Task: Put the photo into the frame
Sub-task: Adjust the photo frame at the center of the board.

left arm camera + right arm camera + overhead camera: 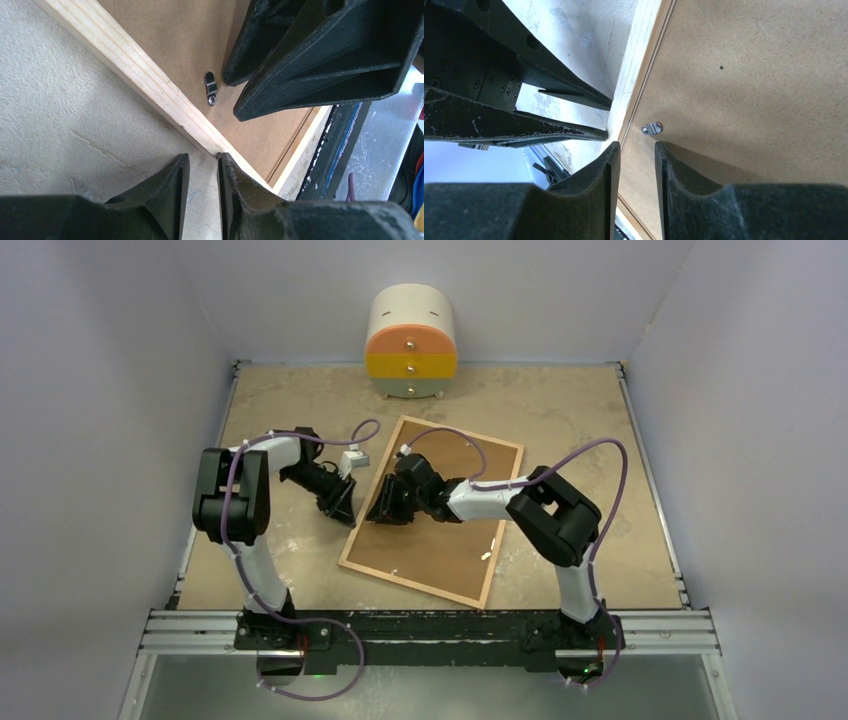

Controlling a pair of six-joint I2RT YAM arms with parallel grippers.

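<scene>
Nearest me, the frame [410,585] lies flat on the table [600,440], turned at an angle, with a brown backing board [440,540] facing up inside its pale wood rails. I cannot see the photo in any view. A little farther in, my left gripper [342,508] sits at the frame's left rail. Its jaws are only a narrow slit apart, with the fingertips against the rail's outer edge and nothing between them. Just right of it, inside the frame, my right gripper [384,512] points down at the board close to that same rail. Its jaws are a bit wider apart and also hold nothing. The right gripper's tips are near a small metal clip [210,90] that lies on the board beside the rail. At the far edge of the table stands a round cabinet [412,340], well apart from the frame.
</scene>
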